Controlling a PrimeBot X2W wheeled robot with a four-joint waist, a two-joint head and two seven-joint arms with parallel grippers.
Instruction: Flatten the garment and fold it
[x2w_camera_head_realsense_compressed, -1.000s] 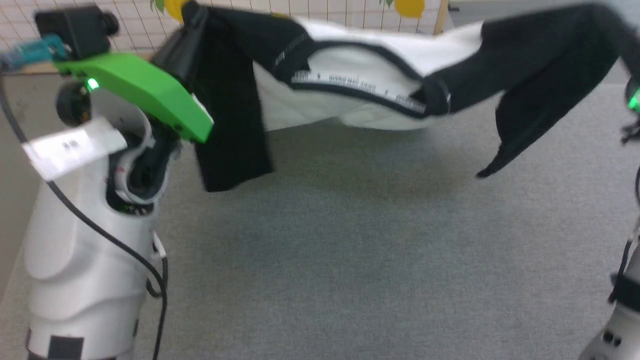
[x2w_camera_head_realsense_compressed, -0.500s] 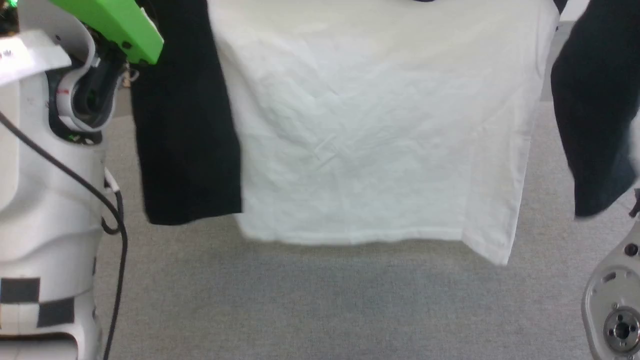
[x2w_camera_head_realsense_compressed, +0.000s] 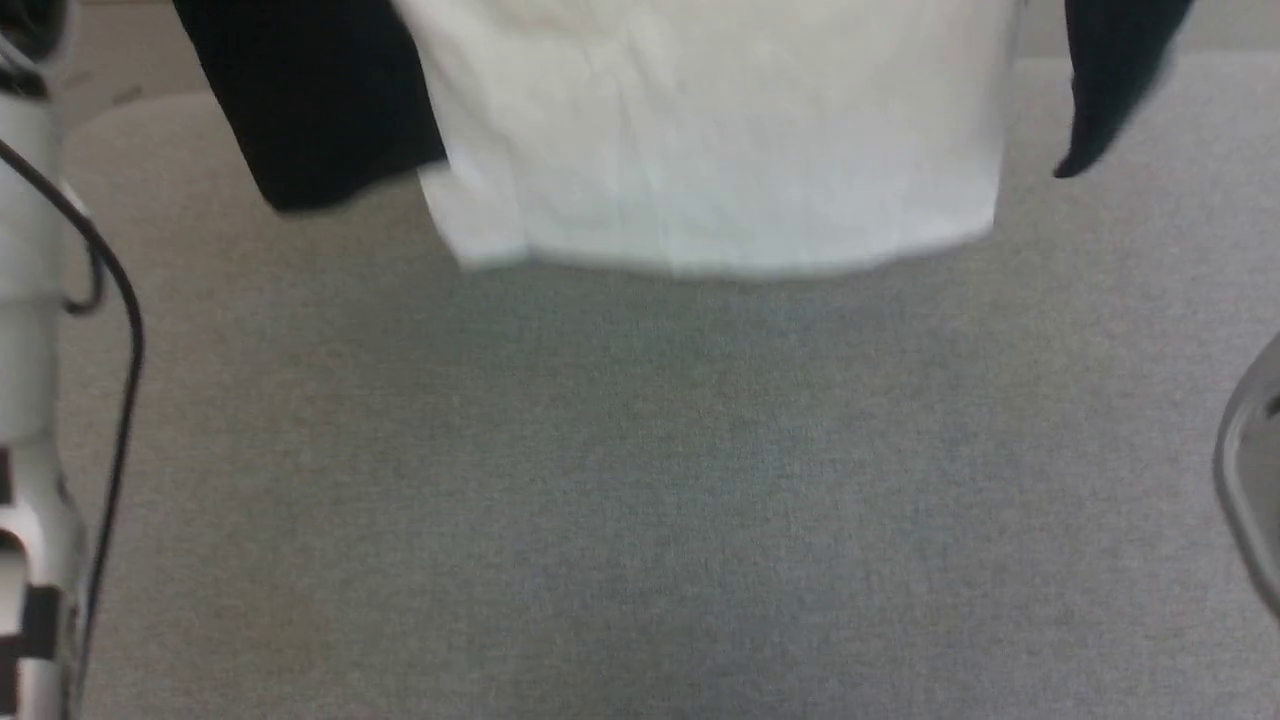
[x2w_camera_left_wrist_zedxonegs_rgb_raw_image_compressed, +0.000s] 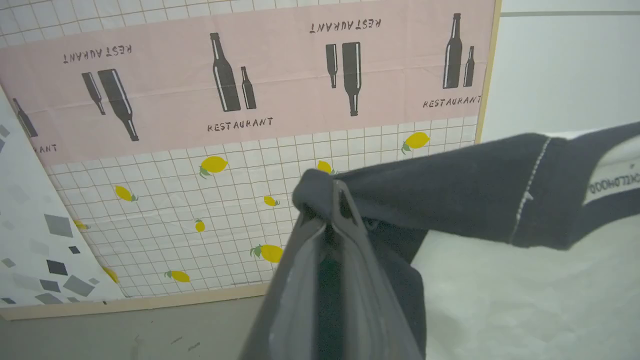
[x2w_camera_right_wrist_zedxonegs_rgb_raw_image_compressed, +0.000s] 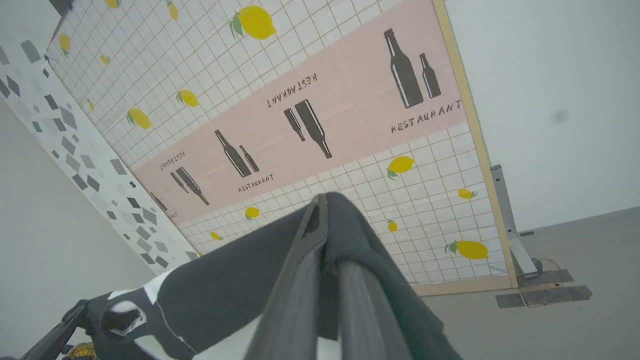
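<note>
Garment (x2w_camera_head_realsense_compressed: 700, 130) hangs above the grey table top, hem lowest, because my left gripper (x2w_camera_left_wrist_zedxonegs_rgb_raw_image_compressed: 332, 200) and right gripper (x2w_camera_right_wrist_zedxonegs_rgb_raw_image_compressed: 322, 220) are each clamped on a black shoulder. This spreads it wide, I judge, for laying flat. The backdrop (x2w_camera_left_wrist_zedxonegs_rgb_raw_image_compressed: 300, 75) reads "RESTAURANT"; the neck-tape lettering is cut off.

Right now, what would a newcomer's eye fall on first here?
A white T-shirt with black sleeves hangs spread above the grey surface, across the head view's top. The left tool and right tool each pinch its black fabric. Behind stands a backdrop of lemons and bottles.
</note>
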